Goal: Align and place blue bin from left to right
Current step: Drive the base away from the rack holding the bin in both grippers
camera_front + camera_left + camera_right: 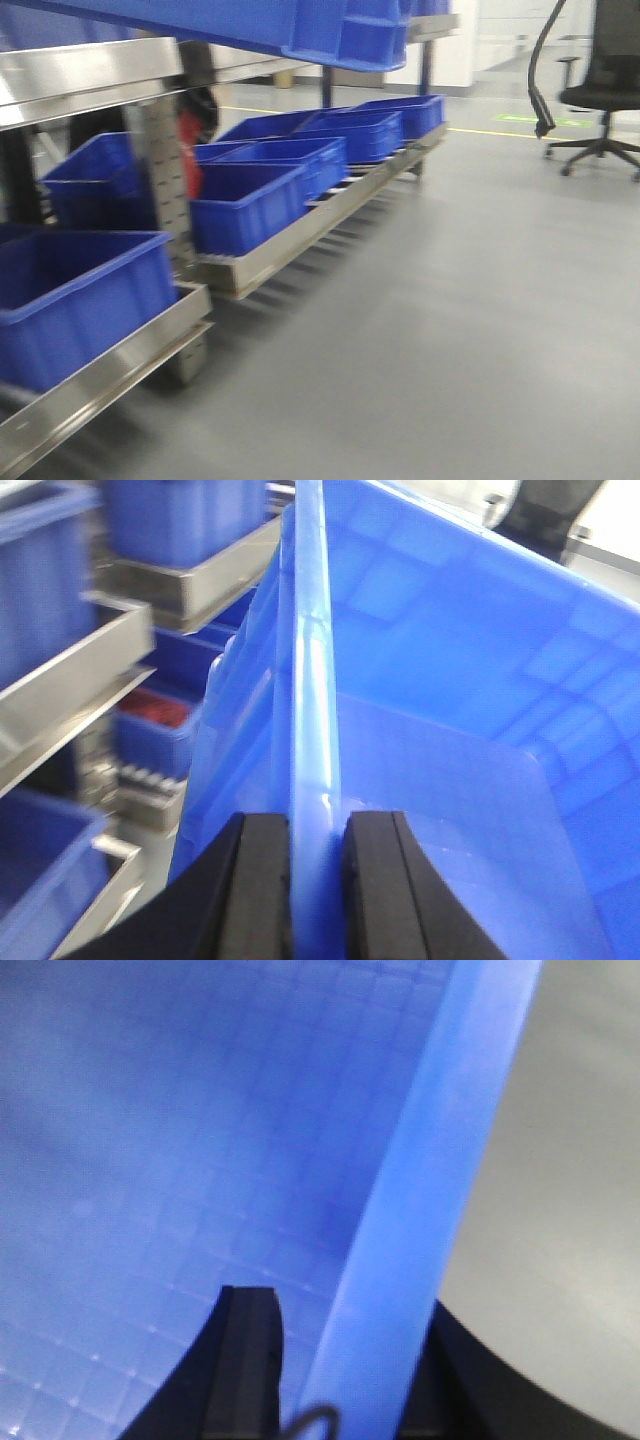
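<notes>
On the left stood a steel rack (pixel 120 365) w/ a row of blue crates (pixel 262 190) on its low shelf, side by side, open tops up. Above them, at the top edge of the front view, the blue bin (pixel 340 40) was up in the air. It was seen from under & partly cut off. It was near the rack's top shelf, not set down on anything I could see. My guess: it was up high so it could clear the shelf lip on its way to a spot further right.

The left gripper (pixel 316 820) was clamped on the bin's rim, one black finger (pixel 262 880) on each side, both pressed flat on the plastic. A grip from the top like that prob. lets the arm carry the bin level.

The right gripper (pixel 345 1320) sat astride another part of the rim. Its inner finger looked a bit off the plastic & the pic was blurry, so I can't tell if it squeezed.

Far right: grey floor (pixel 450 330) & a black chair (pixel 605 90), well apart from the rack.
</notes>
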Robot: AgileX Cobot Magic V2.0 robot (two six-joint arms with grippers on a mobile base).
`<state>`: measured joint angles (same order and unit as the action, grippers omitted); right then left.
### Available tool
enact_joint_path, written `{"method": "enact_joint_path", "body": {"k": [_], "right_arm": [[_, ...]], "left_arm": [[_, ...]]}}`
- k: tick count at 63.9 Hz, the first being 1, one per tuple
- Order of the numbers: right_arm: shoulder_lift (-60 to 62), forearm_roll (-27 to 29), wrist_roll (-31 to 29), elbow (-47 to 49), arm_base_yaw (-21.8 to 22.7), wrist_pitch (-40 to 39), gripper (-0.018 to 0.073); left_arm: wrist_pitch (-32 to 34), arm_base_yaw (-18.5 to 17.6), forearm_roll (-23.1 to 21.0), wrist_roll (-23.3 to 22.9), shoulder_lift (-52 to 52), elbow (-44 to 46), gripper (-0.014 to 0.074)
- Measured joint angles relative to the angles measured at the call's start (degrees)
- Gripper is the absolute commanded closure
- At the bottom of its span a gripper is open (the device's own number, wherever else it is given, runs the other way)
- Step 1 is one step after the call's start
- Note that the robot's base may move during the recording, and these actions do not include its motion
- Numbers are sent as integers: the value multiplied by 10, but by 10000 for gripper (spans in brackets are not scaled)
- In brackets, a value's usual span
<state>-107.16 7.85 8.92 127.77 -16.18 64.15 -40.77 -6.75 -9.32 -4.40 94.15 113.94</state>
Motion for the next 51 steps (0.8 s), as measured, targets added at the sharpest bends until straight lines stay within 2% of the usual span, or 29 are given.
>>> {"method": "enact_joint_path", "body": {"k": [51], "right_arm": [[0,-2,0,0,0,0,721]], "left_arm": [[1,0,-1,0,0,0,707]]}}
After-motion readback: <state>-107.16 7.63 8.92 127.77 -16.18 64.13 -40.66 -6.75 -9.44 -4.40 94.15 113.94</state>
